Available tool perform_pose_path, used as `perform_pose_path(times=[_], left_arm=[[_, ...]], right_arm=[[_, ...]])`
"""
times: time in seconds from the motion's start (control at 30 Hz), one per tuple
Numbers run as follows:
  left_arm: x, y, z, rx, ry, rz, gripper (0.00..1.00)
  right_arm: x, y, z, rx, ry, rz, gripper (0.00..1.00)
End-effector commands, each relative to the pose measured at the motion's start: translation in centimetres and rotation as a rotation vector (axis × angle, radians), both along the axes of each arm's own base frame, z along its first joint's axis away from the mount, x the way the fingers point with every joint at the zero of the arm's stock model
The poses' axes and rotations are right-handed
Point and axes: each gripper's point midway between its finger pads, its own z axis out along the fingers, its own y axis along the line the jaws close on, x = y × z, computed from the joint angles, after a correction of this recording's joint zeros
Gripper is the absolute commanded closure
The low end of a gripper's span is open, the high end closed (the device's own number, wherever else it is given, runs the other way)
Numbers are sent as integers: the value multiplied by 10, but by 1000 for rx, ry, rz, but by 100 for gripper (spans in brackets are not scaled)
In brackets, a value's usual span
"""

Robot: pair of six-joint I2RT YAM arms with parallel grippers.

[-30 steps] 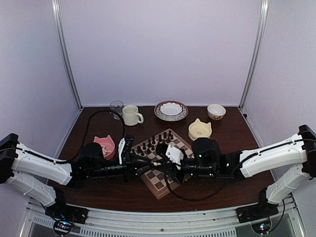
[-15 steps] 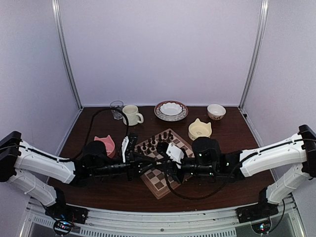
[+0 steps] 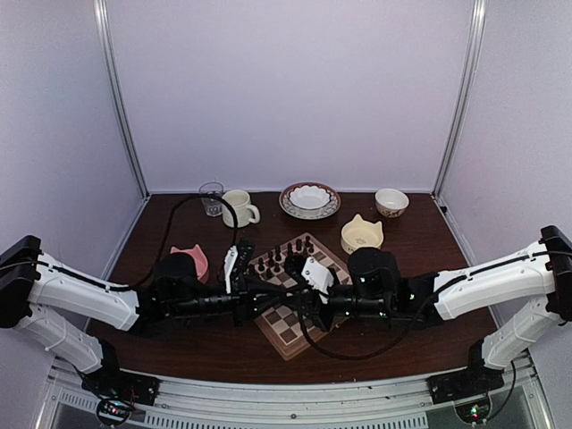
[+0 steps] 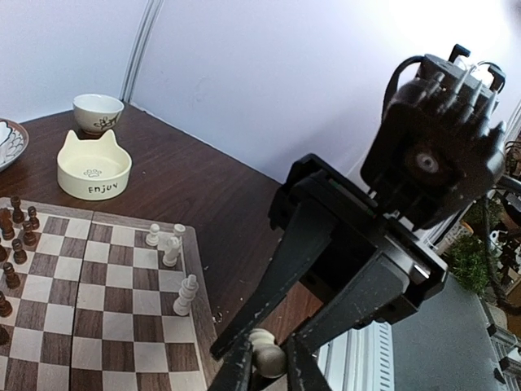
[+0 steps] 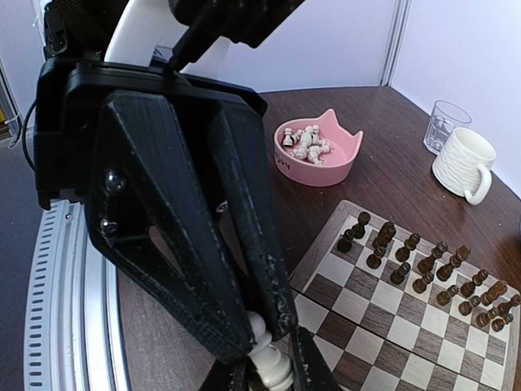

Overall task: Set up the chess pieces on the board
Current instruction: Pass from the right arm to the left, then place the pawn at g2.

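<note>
Both my grippers are on one cream-white chess piece (image 5: 267,362). It is held up above the board (image 3: 279,329), a little toward 9 o'clock from the board's middle in the overhead view. My right gripper (image 5: 269,373) is clamped on the lower part of the piece, with a fingertip at 3 o'clock and another at 9 o'clock of it. My left gripper (image 4: 267,368) reaches in from the opposite side. In the right wrist view its fingers (image 5: 244,244) slant down from 11 o'clock and pinch the piece's head, touching it on both sides. A few more cream pieces (image 4: 171,248) stand on the board near one rim, and dark pieces (image 5: 415,269) stand in rows along the far side. Other cream pieces lie in the pink cat-ear bowl (image 5: 317,171), at 10 o'clock from the board.
</note>
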Motion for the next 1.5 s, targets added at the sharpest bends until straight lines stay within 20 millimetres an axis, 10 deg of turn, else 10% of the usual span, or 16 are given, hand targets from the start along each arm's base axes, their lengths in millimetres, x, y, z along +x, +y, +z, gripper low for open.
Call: perform_pose_path(times=[0.0,0.3,0.5,0.87,1.47], left_arm=[[3,-4,8,-13,-25,6,90],[9,-1,3,26,-14,46,100],[20,10,-11,137,16,131,100],[23,26,-53,342,32,166,100],[19,-31,-104,610,-68,146,100]], right_arm=[[1,4,12,47,3,-2,98],[0,3,12,46,-2,5,82],[-14,-2,6,-6,-51,94,19],[17,-43,28,19,-137,-133,13],[117,-167,37,169,83,-761,8]])
